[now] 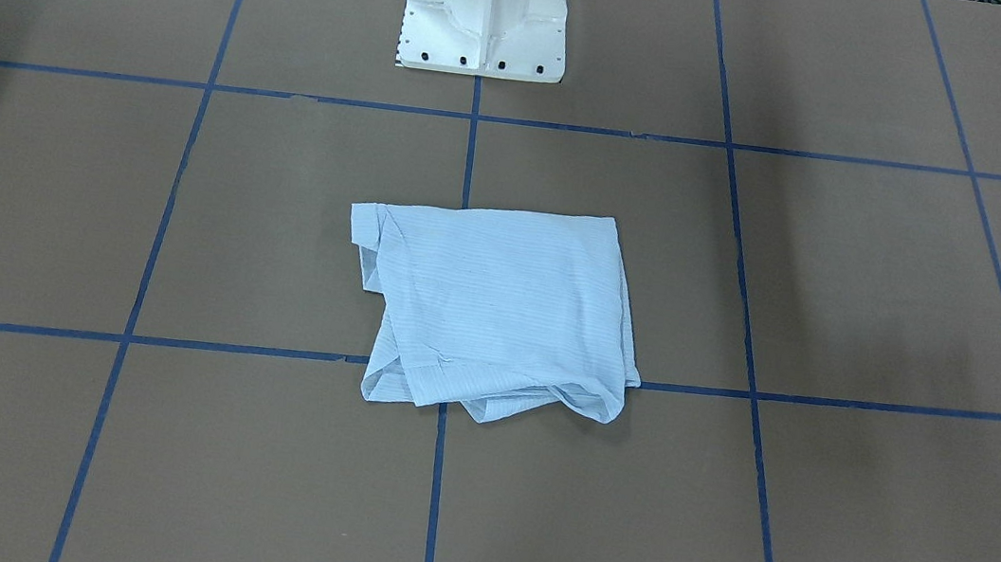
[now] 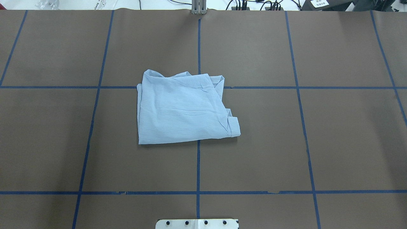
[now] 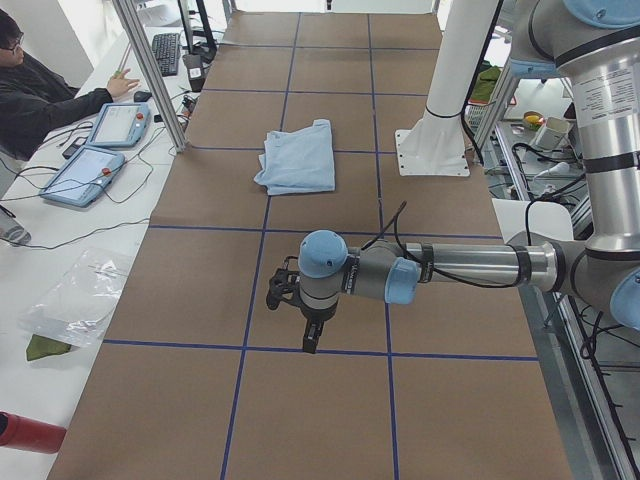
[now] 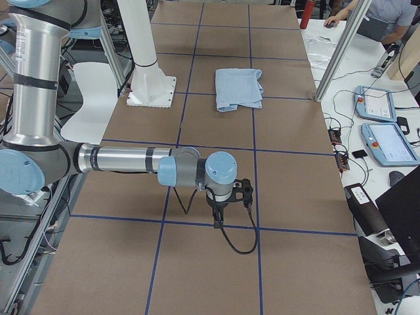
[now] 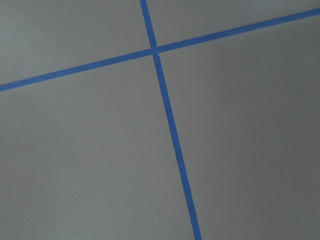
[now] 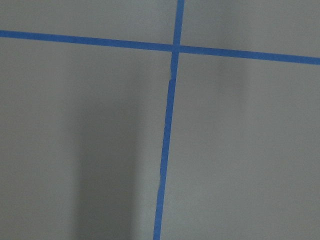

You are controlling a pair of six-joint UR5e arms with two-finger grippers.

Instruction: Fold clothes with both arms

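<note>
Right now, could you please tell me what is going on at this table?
Nothing is being handled. The light blue shirt lies folded into a rough rectangle in the middle of the table, in front of the white pedestal, with a few uneven edges. The left arm reaches over bare table near one end, the left pincer pointing down, far from the shirt. The right arm and right pincer mirror this at the other end. Whether either pincer is open cannot be told. A person sits alongside.

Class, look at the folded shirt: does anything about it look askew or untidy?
Yes. The shirt is folded unevenly: a cuff-like flap pokes out at one corner, and loose layers spill past the edge away from the robot.
</note>
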